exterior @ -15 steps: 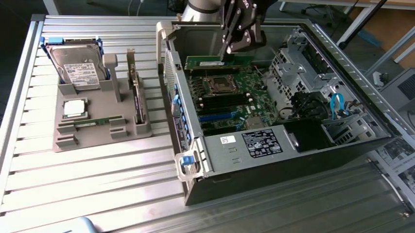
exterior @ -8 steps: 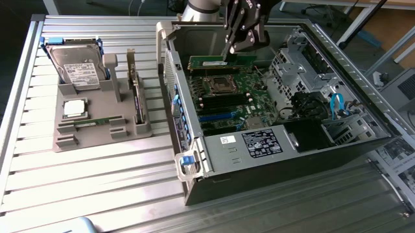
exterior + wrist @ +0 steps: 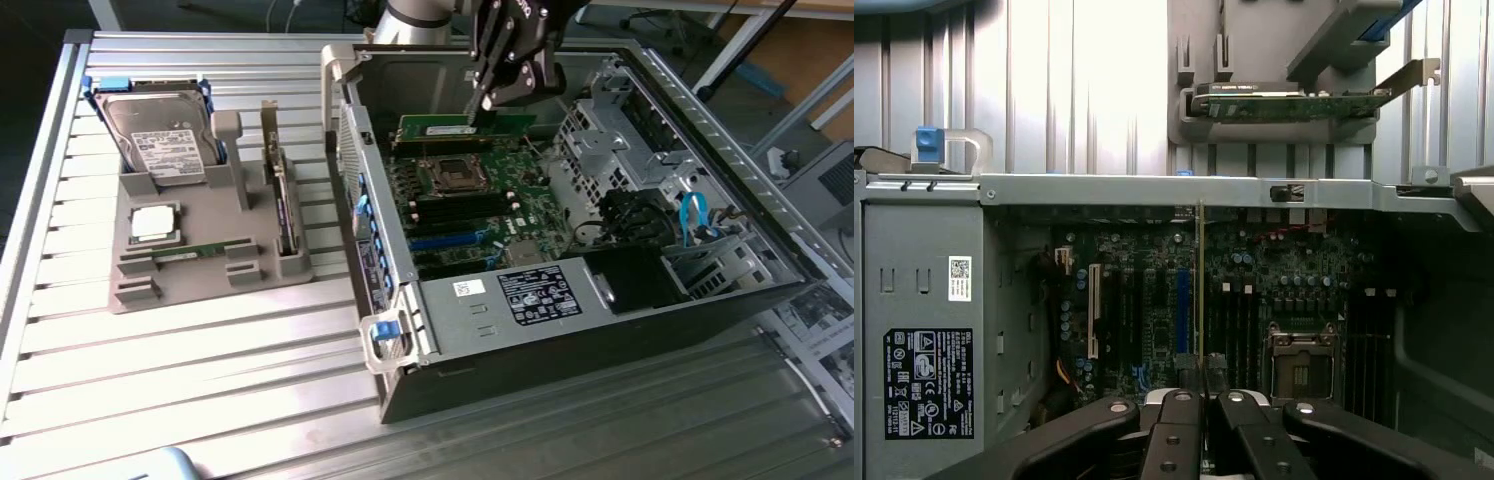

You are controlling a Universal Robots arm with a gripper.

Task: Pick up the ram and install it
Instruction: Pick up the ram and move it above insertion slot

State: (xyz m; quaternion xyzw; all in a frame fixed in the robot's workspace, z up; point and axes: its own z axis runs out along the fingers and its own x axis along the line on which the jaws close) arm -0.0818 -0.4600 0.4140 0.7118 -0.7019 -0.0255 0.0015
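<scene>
Big open computer case (image 3: 574, 340) lying on the slatted table (image 3: 200, 370), and the claw (image 3: 481, 108) is down inside it. Under the claw sits the motherboard (image 3: 487, 215), with the processor socket (image 3: 447, 176) just beside its line. The claw is pinched almost fully closed on the ram (image 3: 454, 127), the thin green stick held edge-down between its tips, above the board and not seated. Risk from here, I'd say: with such a narrow pinch, any tilt or offset from the slot could jam the stick on a latch, twist it in the tips, or knock the socket.
</scene>
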